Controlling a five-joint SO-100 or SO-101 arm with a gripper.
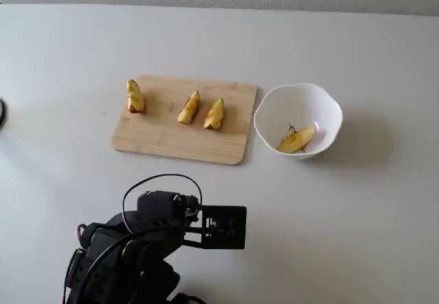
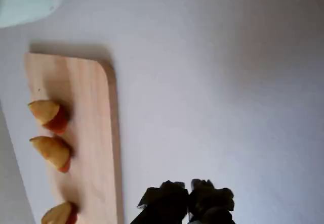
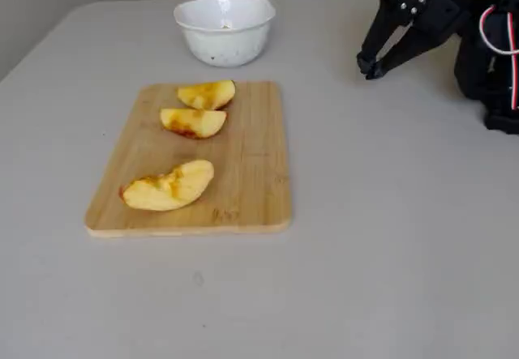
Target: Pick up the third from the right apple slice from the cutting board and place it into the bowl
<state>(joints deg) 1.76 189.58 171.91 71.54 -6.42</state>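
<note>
the gripper (image 3: 371, 68) hangs over bare table (image 1: 357, 208), well apart from the cutting board (image 1: 164, 139) and holding nothing. in a fixed view its two dark tips meet at a point above the tabletop, and in the wrist view (image 2: 188, 196) the fingers sit pressed together at the bottom edge, only their ends visible. in a fixed view from above, the arm (image 1: 147, 242) is a dark mass at 6 o'clock, cut off by the frame, and the fingers themselves are hard to make out there.

an apple slice (image 1: 296, 140) lies inside the bowl (image 1: 322, 101), toward 6 o'clock of its floor, next to a small dark print. in a fixed view from the side the bowl (image 3: 225, 31) stands at 12 o'clock from the board and its wall hides what lies inside — only a faint yellowish hint shows at the rim.

three more wedges stay on the board: one alone (image 1: 135, 96) at the 9 o'clock end, a pair (image 1: 188, 107) (image 1: 214, 113) just beside each other nearer the bowl. in the wrist view the board (image 2: 88, 133) runs off the bottom edge, the lowest wedge (image 2: 59, 214) is cut off, and the bowl is only a pale blur at the top-left corner (image 2: 28, 1).
</note>
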